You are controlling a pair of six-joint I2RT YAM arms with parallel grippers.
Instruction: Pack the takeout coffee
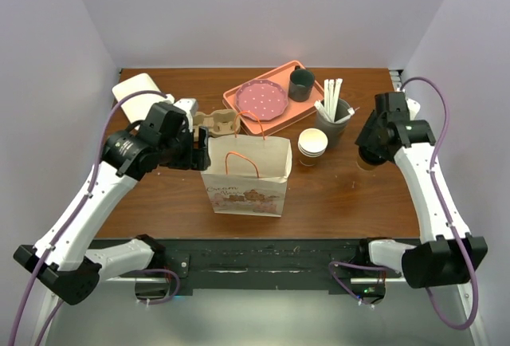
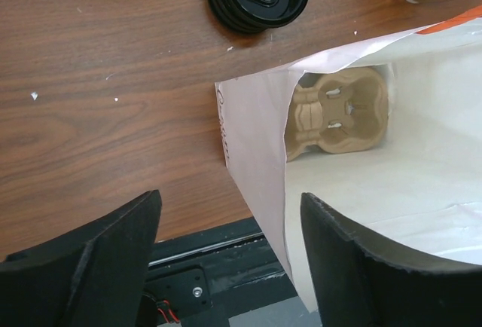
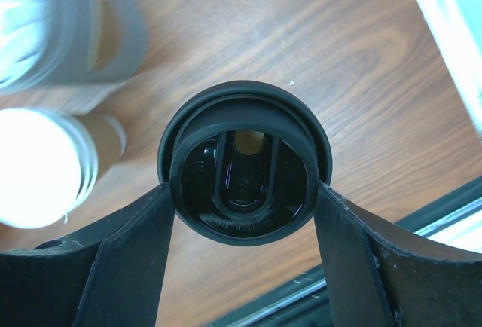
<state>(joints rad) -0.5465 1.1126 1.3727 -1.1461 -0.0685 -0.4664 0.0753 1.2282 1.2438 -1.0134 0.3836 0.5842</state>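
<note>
The takeout coffee (image 3: pixel 245 163) is held in the air at the middle right of the top view, directly under the right claw (image 3: pixel 245 191), whose fingers clasp its black lid from both sides. The paper bag (image 1: pixel 245 172) stands left of it in that frame, with the left claw (image 2: pixel 230 197) open astride the bag's wall.

I see the takeout coffee (image 3: pixel 245 163) at three o'clock, lifted off the table (image 1: pixel 351 194), black sip lid seated, pinched at the rim by the right gripper (image 3: pixel 243 191)
</note>
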